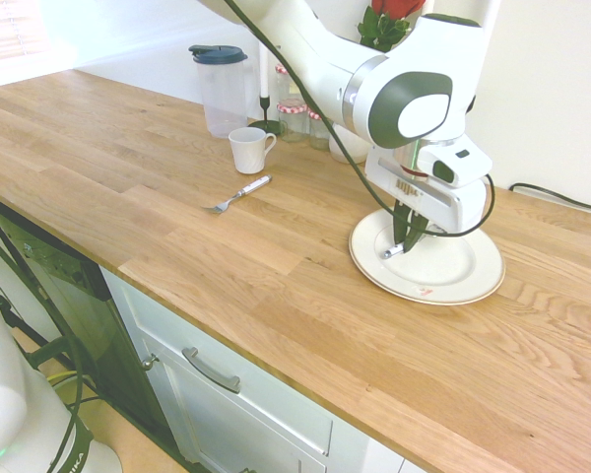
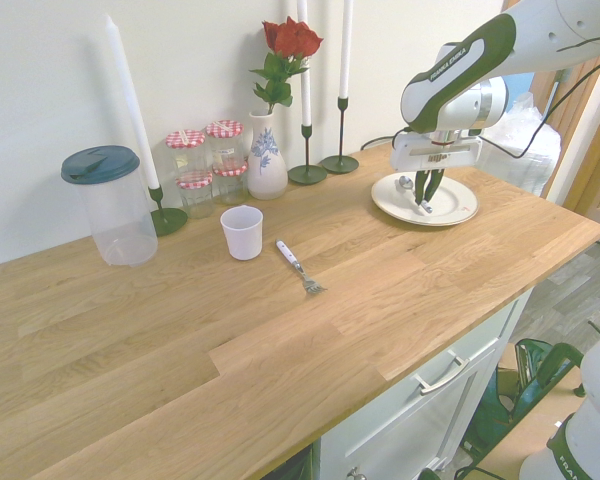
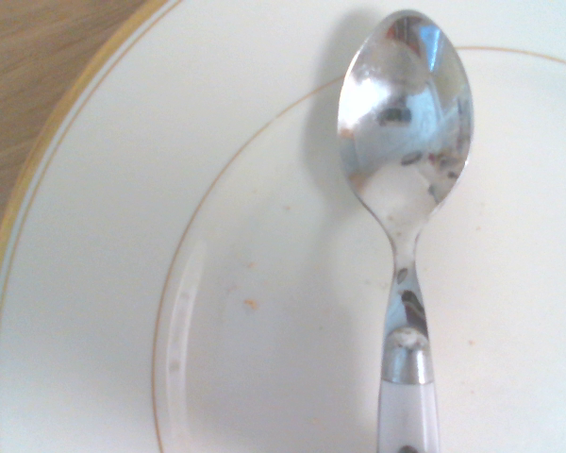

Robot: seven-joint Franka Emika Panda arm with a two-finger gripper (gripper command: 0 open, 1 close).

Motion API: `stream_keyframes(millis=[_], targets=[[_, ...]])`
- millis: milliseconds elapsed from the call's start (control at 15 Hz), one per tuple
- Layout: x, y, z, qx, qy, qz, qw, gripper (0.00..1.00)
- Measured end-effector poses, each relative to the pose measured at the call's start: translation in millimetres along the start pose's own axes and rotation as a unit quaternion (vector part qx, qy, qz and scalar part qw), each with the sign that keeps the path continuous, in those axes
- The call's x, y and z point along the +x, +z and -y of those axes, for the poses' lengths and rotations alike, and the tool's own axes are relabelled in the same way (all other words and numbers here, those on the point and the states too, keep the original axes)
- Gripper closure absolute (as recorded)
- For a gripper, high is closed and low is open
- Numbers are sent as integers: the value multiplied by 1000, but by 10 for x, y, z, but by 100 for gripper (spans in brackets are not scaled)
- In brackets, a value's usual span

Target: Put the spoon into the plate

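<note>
The gripper [image 1: 406,239] hangs low over the plate [image 1: 463,281], its dark fingers [image 2: 421,186] pointing down and closed on the handle of the spoon [image 1: 393,251]. The end of the spoon's handle shows just below the fingers, over the plate's inner well; in the wrist view the spoon [image 3: 407,160] lies against the white surface inside the thin gold ring, casting a shadow beside it. The plate sits on the wooden counter [image 1: 276,266] near its far right end. Well apart from it on the counter lie a fork [image 1: 238,194], a white cup [image 1: 248,150] and a clear jug [image 1: 220,91].
</note>
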State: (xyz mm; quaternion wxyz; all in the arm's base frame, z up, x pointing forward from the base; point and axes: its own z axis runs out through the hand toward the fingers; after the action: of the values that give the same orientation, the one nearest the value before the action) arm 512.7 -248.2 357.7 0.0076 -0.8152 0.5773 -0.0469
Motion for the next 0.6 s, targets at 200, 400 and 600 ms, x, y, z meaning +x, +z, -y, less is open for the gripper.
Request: stream_keyframes(millis=[200,400,600], targets=[[24,-34,11,2,1,-2,1000,0],[11,-69,27,5,-5,-4,1000,0],[-349,-500,202,19,-73,6,997,0]])
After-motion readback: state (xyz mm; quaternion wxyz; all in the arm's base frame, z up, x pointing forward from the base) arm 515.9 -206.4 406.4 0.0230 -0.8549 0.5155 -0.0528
